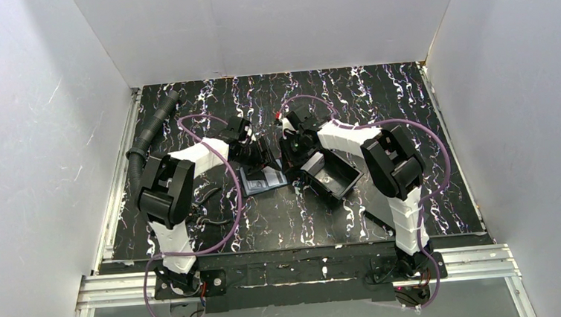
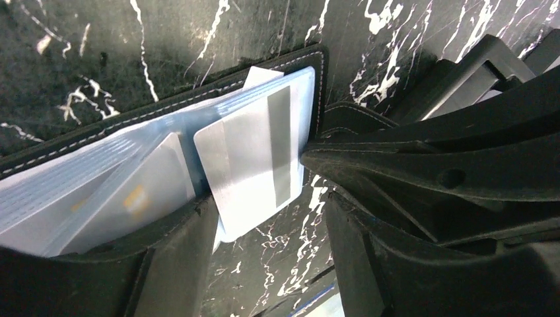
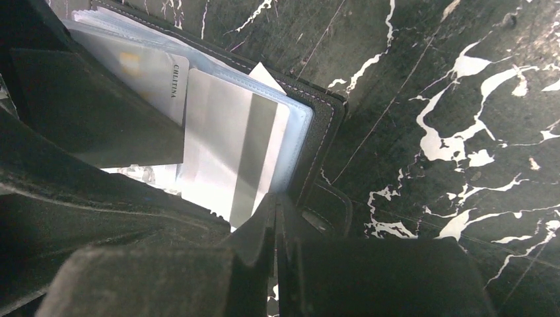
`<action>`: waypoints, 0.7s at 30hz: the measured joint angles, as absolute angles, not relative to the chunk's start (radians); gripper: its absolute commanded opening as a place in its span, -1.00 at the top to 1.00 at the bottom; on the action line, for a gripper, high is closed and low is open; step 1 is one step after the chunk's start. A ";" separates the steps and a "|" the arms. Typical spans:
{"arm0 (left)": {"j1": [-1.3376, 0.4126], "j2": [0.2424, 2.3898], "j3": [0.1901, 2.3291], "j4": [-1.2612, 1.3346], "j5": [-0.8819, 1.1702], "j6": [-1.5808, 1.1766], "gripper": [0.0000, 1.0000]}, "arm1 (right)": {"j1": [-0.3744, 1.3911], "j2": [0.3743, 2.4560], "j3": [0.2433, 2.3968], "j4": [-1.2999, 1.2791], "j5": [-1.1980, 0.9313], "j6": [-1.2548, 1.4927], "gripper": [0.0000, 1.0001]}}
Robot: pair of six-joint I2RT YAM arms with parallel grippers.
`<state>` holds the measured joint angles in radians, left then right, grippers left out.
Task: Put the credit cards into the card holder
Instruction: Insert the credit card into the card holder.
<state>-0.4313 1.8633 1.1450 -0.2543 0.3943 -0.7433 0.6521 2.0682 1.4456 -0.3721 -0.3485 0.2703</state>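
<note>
While the card holder (image 2: 198,89) lies spread open on the marbled table (image 2: 99,46), midway between the two wrists and just left of the black tray (image 1: 331,173), a silver striped card (image 2: 251,165) sits partly inside its pale sleeves. The left gripper (image 2: 267,221) is released, jaws apart either side of that card's free end; the right gripper (image 3: 276,221) is clenched on nothing, its tip at the card's edge.
</note>
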 measured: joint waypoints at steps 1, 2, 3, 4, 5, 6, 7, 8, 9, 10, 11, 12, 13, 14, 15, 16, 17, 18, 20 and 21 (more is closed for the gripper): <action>-0.431 1.874 1.152 -0.250 0.405 -0.743 -0.18 | 0.652 2.069 1.446 -0.372 -0.351 0.272 0.90; -0.432 1.879 1.157 -0.249 0.413 -0.743 -0.18 | 0.652 2.069 1.446 -0.371 -0.353 0.274 0.90; -0.432 1.882 1.159 -0.243 0.419 -0.743 -0.18 | 0.651 2.069 1.446 -0.371 -0.355 0.277 0.90; -0.432 1.884 1.160 -0.239 0.424 -0.743 -0.19 | 0.651 2.069 1.446 -0.370 -0.356 0.278 0.89; -0.433 1.884 1.160 -0.237 0.427 -0.741 -0.20 | 0.650 2.069 1.446 -0.370 -0.357 0.281 0.88; -0.433 1.884 1.160 -0.236 0.428 -0.739 -0.21 | 0.650 2.069 1.446 -0.370 -0.358 0.283 0.84; -0.434 1.884 1.160 -0.236 0.429 -0.735 -0.21 | 0.650 2.069 1.446 -0.370 -0.358 0.285 0.81; -0.434 1.884 1.160 -0.235 0.429 -0.731 -0.20 | 0.649 2.069 1.446 -0.370 -0.359 0.286 0.76; -0.434 1.884 1.160 -0.234 0.431 -0.726 -0.18 | 0.649 2.069 1.446 -0.370 -0.360 0.288 0.69; -0.434 1.884 1.160 -0.233 0.434 -0.722 -0.17 | 0.648 2.069 1.446 -0.369 -0.363 0.290 0.61; -0.434 1.885 1.160 -0.231 0.438 -0.717 -0.16 | 0.647 2.069 1.446 -0.369 -0.366 0.293 0.55; -0.434 1.886 1.160 -0.229 0.441 -0.716 -0.16 | 0.646 2.069 1.446 -0.369 -0.370 0.297 0.47; -0.434 1.889 1.160 -0.223 0.446 -0.714 -0.16 | 0.642 2.069 1.446 -0.368 -0.376 0.306 0.39; -0.434 1.892 1.160 -0.216 0.452 -0.712 -0.16 | 0.640 2.069 1.446 -0.368 -0.378 0.314 0.30; -0.434 1.892 1.160 -0.214 0.453 -0.712 -0.15 | 0.637 2.069 1.446 -0.368 -0.381 0.319 0.25; -0.434 1.892 1.159 -0.210 0.454 -0.708 -0.15 | 0.635 2.067 1.446 -0.368 -0.379 0.326 0.22; -0.434 1.893 1.158 -0.206 0.455 -0.706 -0.15 | 0.632 2.063 1.445 -0.368 -0.374 0.335 0.19; -0.434 1.893 1.157 -0.198 0.457 -0.706 -0.16 | 0.627 2.060 1.444 -0.369 -0.371 0.341 0.17; -0.434 1.897 1.155 -0.179 0.458 -0.707 -0.19 | 0.616 2.056 1.443 -0.369 -0.368 0.360 0.12; -0.434 1.900 1.155 -0.172 0.463 -0.708 -0.20 | 0.611 2.055 1.443 -0.368 -0.368 0.366 0.12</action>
